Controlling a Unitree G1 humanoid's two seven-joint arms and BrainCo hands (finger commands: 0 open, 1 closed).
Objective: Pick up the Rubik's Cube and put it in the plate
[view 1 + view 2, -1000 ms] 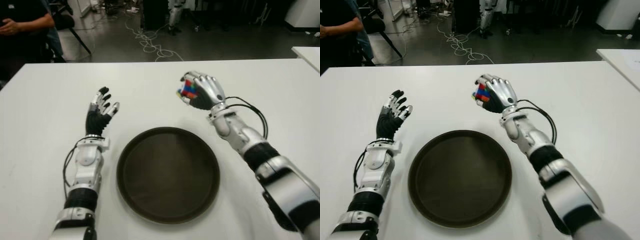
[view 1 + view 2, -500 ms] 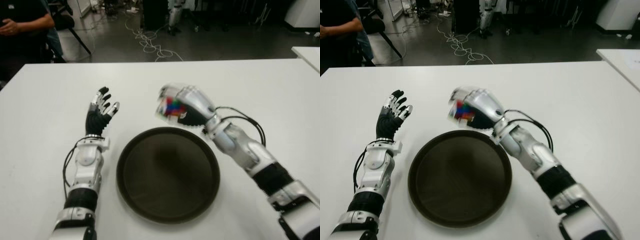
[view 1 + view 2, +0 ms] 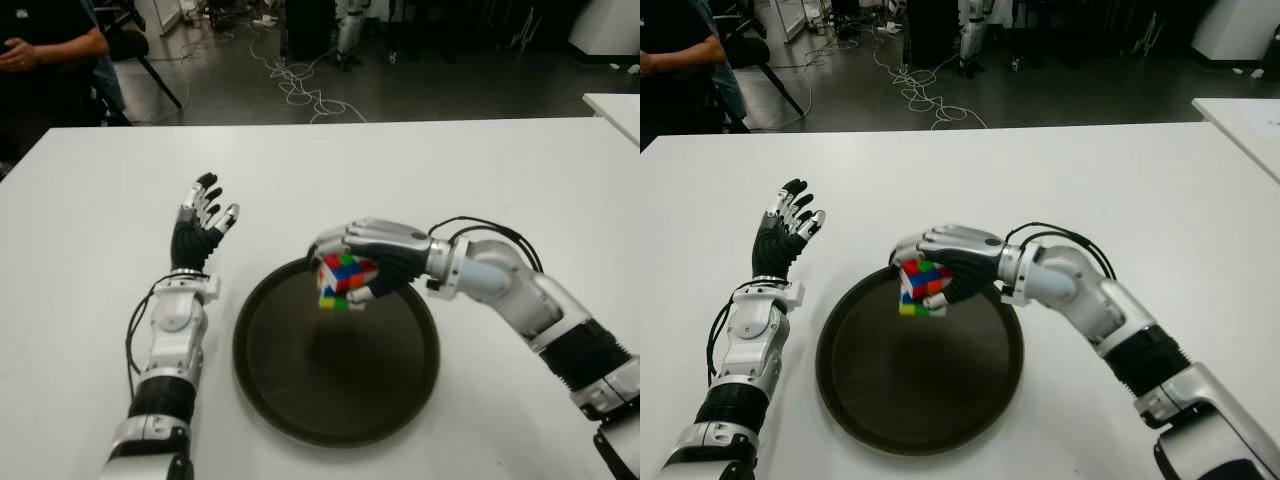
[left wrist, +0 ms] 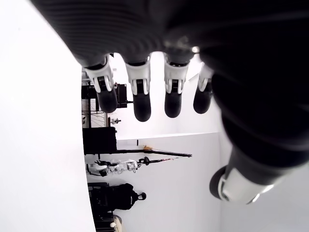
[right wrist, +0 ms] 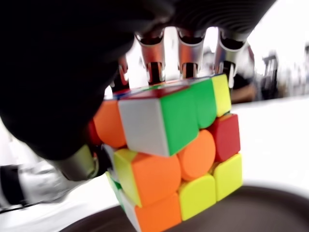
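Note:
My right hand point(image 3: 352, 268) is shut on the Rubik's Cube point(image 3: 342, 283), a bright multicoloured cube, and holds it palm down just above the far part of the dark round plate point(image 3: 300, 400). In the right wrist view the cube point(image 5: 174, 145) hangs under the curled fingers point(image 5: 188, 53), with the plate's rim point(image 5: 270, 198) below it. My left hand point(image 3: 203, 222) shows left of the plate, fingers spread and holding nothing.
The plate lies on a white table point(image 3: 90, 260). A second white table corner point(image 3: 615, 105) is at the far right. Past the far edge, a seated person point(image 3: 45, 50) is at the upper left, and cables point(image 3: 300, 85) lie on the dark floor.
My right hand carried the cube from beyond the plate's far right, leftward and toward me, turning palm down over the plate's far part. The left hand has not moved.

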